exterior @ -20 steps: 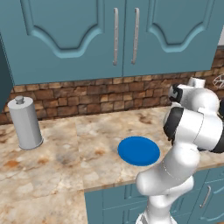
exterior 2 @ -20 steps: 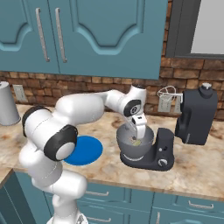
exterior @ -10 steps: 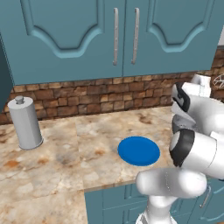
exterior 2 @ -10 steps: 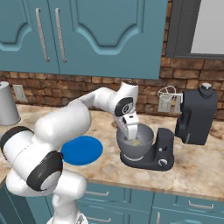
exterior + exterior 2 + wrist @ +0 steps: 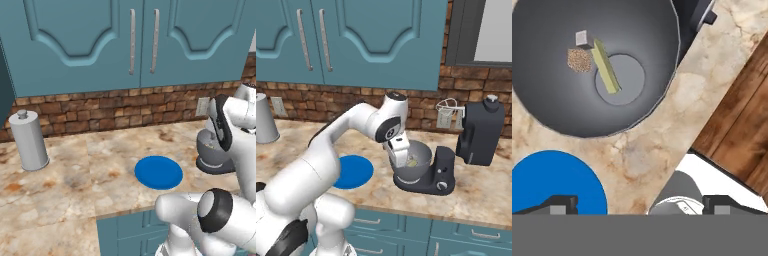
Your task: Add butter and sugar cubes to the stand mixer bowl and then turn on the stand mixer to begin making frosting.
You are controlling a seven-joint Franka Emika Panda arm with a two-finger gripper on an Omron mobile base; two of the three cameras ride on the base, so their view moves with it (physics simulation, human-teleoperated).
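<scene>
The stand mixer (image 5: 443, 170) is dark, with its head (image 5: 480, 132) tipped back and a white-ringed knob (image 5: 442, 186) on its base. The grey stand mixer bowl (image 5: 418, 165) sits on that base. In the hand view the bowl (image 5: 647, 75) holds the yellowish butter (image 5: 605, 66), a pale sugar cube (image 5: 582, 37) and a brown cube (image 5: 579, 60). My gripper (image 5: 402, 157) hangs at the bowl's left rim. It is open, its fingertips (image 5: 559, 202) wide apart with nothing between them. My arm hides part of the bowl (image 5: 212, 150) in the left base view.
A round blue plate (image 5: 353, 171) lies on the marble counter left of the mixer, and the plate (image 5: 552, 182) is off to the left of the hand and well below it. A tall grey canister (image 5: 29, 140) stands far left by the brick wall. Cabinets hang overhead.
The arm's elbow and shoulder have swung round, and the hand has drawn slightly left and down from over the bowl's middle to its left rim. The jaws stay open.
</scene>
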